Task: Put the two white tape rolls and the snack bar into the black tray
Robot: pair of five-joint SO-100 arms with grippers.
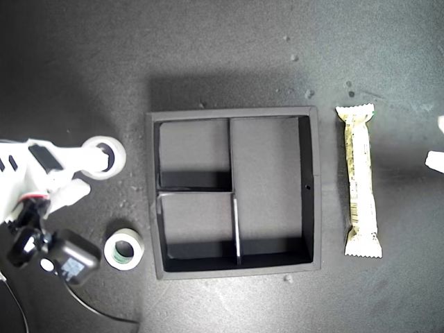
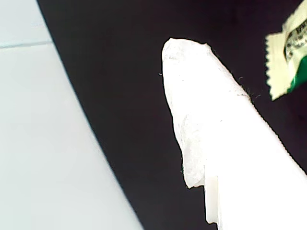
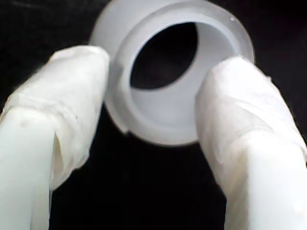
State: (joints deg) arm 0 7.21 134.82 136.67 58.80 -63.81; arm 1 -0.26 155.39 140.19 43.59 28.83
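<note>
My second gripper has its padded jaws spread to either side of the wide white tape roll, which sits at the exterior view's left edge, well apart from the black tray in the middle. I can't tell whether the pads already touch it. The smaller roll with the greenish core lies just below it, near the tray's lower-left corner. The snack bar lies at the exterior view's right, beside the tray. My first gripper shows one pale finger near the bar's crimped end; I cannot tell its jaw state. The thin ring could squirt out or tip if the pinch lands off-centre.
</note>
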